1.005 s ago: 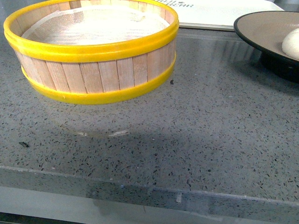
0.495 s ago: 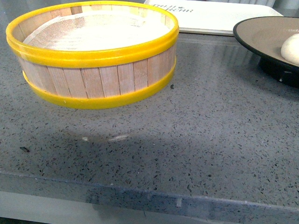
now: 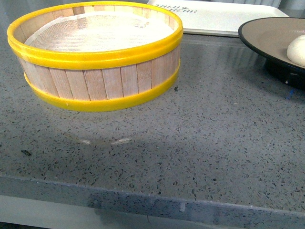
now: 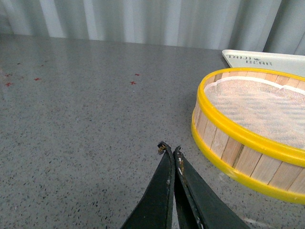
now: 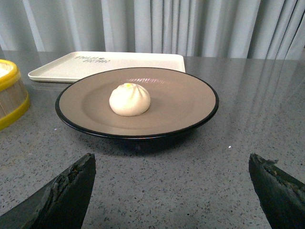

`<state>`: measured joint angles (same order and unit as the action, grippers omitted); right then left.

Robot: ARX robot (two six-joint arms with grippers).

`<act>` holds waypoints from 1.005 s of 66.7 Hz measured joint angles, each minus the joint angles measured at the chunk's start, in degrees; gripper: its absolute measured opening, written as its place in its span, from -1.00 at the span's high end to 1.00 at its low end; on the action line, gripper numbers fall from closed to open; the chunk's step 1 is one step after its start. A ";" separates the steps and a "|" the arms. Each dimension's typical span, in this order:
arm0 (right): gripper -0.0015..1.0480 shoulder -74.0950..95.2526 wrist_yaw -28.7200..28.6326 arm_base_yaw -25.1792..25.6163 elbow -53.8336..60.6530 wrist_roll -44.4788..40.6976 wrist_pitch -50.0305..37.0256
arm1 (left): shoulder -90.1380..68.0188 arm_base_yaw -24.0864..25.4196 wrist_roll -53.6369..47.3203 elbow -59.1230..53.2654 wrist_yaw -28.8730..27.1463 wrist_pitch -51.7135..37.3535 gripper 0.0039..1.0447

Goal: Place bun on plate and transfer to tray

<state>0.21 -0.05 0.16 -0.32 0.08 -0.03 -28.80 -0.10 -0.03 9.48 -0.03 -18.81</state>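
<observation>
Front view: tray (image 3: 228,19) top centre; plate (image 3: 271,33) upper right, bun (image 3: 297,50) on it at right edge; bun likely soft (leave alone), plate rigid, slick, so grip its rim; right gripper (image 5: 171,162) spread wide, empty; left gripper (image 4: 170,150) pinched together, empty.

From my front camera, the round black-rimmed plate (image 3: 269,33) with its grey-brown inside runs off the right edge, and only part of the small cream-white steamed bun (image 3: 297,50) shows there. The flat white rectangular tray (image 3: 228,19) is cut by the top edge, its dark lettering (image 3: 174,7) too blurred to read. My left wrist camera crops the yellow-rimmed wooden steamer basket (image 4: 228,148).
</observation>
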 joint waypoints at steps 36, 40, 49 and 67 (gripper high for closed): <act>-0.83 0.00 0.00 0.00 0.00 0.00 0.00 | 10.43 0.00 0.02 -6.21 0.02 3.78 0.93; -0.83 0.00 0.00 0.00 0.00 0.00 0.00 | 11.80 0.00 0.02 -6.69 0.02 4.70 0.93; -0.83 0.00 0.00 0.00 0.00 0.00 0.00 | 14.45 0.00 0.11 -7.65 0.02 6.23 0.93; -0.83 0.00 0.00 0.00 0.00 0.00 0.00 | 18.53 0.00 0.15 -7.98 0.02 8.37 0.93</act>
<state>0.21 -0.05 0.16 -0.32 0.08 -0.03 -10.26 -0.10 0.12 1.50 -0.01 -10.44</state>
